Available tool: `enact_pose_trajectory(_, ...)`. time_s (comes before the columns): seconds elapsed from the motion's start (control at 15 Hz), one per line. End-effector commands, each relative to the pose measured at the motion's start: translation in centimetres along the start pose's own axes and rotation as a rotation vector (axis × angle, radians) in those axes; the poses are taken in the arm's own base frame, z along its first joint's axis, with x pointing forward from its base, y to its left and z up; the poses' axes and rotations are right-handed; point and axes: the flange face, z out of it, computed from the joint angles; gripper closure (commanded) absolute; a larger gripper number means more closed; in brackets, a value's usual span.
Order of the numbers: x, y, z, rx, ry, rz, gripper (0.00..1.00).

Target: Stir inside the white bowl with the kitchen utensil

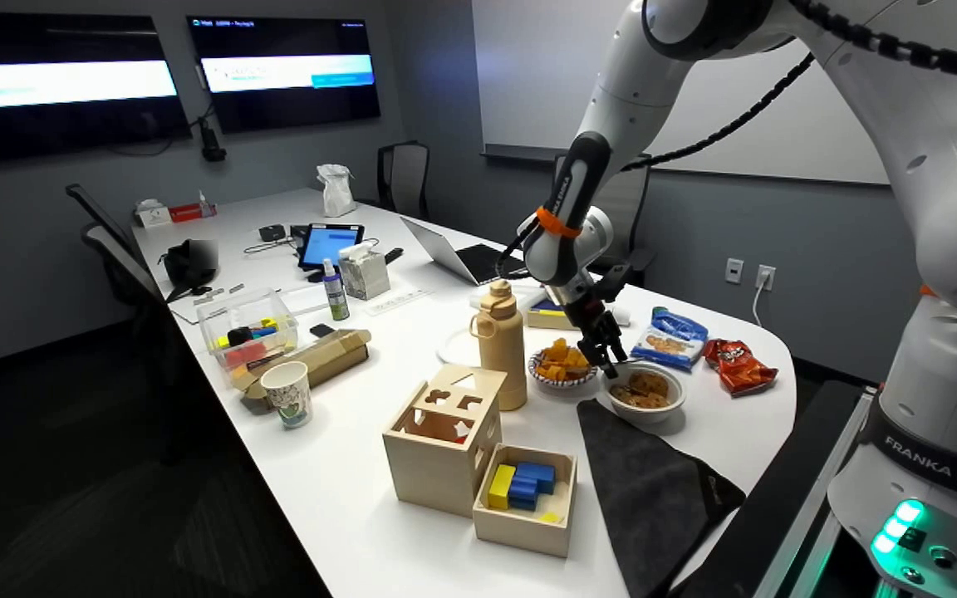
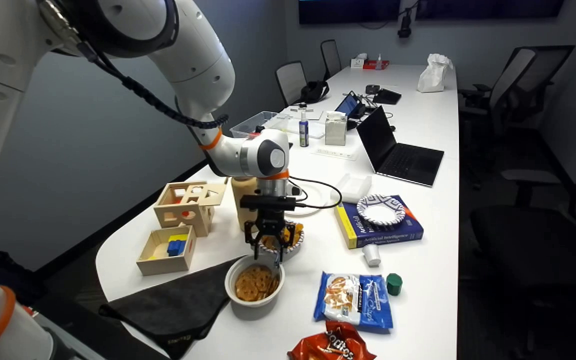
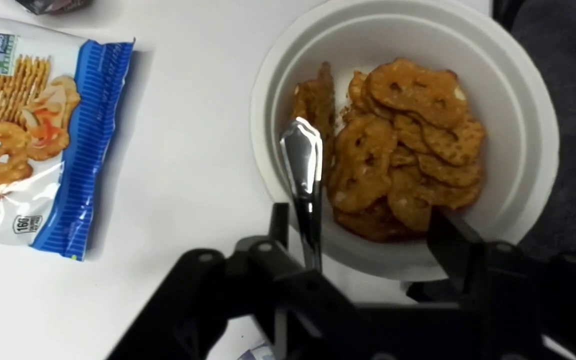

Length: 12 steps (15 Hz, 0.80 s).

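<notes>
The white bowl (image 1: 650, 414) stands on the table with orange-brown pretzel pieces (image 3: 363, 160) inside. It also shows in an exterior view (image 2: 248, 302) and fills the upper right of the wrist view (image 3: 543, 135). A shiny metal utensil (image 3: 305, 170) lies across the bowl's rim at the left in the wrist view, its rounded end over the bowl. Its other end is hidden behind my gripper. My gripper (image 3: 358, 212) is open at the bowl's edge, seen in both exterior views (image 1: 615, 363) (image 2: 269, 256). The utensil passes between the fingers, close to the left one, with a wide gap to the right one.
A patterned dish with orange-yellow chips (image 1: 561, 383) stands beside the bowl, and a tan bottle (image 1: 505, 349) behind it. A blue pretzel bag (image 2: 353, 300), a red bag (image 2: 333, 345), a dark cloth (image 2: 173, 300) and wooden boxes (image 1: 445, 465) lie around.
</notes>
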Motion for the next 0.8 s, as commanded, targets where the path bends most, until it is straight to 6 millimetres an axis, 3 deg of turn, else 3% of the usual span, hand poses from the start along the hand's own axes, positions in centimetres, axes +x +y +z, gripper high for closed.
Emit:
enact_pose_trajectory(0.0,0.0,0.4,-0.1,0.021,0.018,0.004,0.00)
enact_pose_trajectory(0.73,-3.5,-1.7,-2.4,-0.042,0.009,0.112,0.00)
